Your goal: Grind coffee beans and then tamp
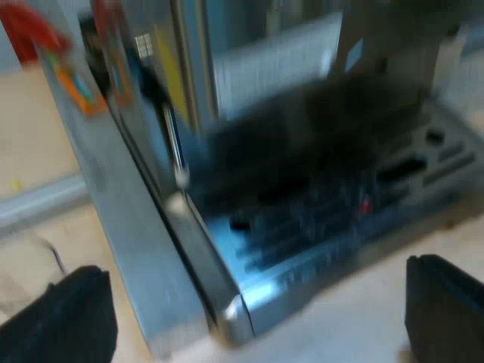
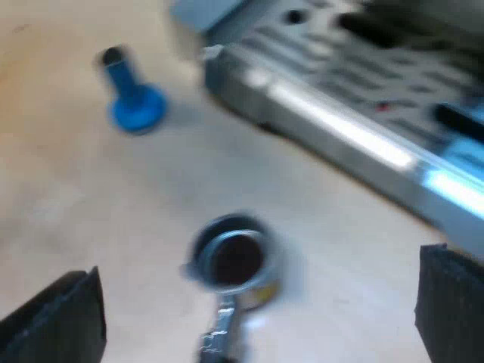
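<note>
The right gripper (image 2: 259, 269) hangs wide open over the metal holder (image 2: 231, 261), which lies loose on the worktop (image 2: 68, 204) near the espresso machine (image 2: 340, 128). The holder's basket looks dark, but I cannot tell whether it holds grounds. Tamping seems undone: the blue tamper (image 2: 133, 100) stands apart, off the machine's corner. There is bare worktop around both. The left gripper (image 1: 257, 271), also open, faces the machine's sharp corner edge closely.

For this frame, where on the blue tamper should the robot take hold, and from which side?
Probably by the narrow stem of the blue tamper, just under its dark top, coming down from above. It seems to stand on its wide base on the table, stem up, apart from the machine.
</note>
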Controlling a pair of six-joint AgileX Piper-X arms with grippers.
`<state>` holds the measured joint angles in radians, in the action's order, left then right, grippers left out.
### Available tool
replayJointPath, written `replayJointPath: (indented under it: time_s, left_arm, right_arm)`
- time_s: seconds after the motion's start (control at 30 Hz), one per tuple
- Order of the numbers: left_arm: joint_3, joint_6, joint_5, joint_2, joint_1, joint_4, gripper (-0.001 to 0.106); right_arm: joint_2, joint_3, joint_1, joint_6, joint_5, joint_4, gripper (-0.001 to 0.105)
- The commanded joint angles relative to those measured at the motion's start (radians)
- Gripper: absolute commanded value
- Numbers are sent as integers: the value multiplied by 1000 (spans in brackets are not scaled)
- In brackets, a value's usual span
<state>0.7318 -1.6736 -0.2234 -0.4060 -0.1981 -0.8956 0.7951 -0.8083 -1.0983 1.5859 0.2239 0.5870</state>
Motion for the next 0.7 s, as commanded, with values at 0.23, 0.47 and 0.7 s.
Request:
replayJointPath:
  time_s: [0.23, 0.47, 0.7]
  left_arm:
    - [155, -63, 2, 8, 0, 49, 79]
    - [191, -110, 18, -78, 30, 55, 79]
    - [197, -110, -28, -133, 184, 32, 79]
  right_arm:
    - [-28, -158, 354, 35, -99, 184, 84]
    - [-59, -164, 706, 50, -331, 230, 84]
    - [-78, -164, 1019, 159, -431, 318, 84]
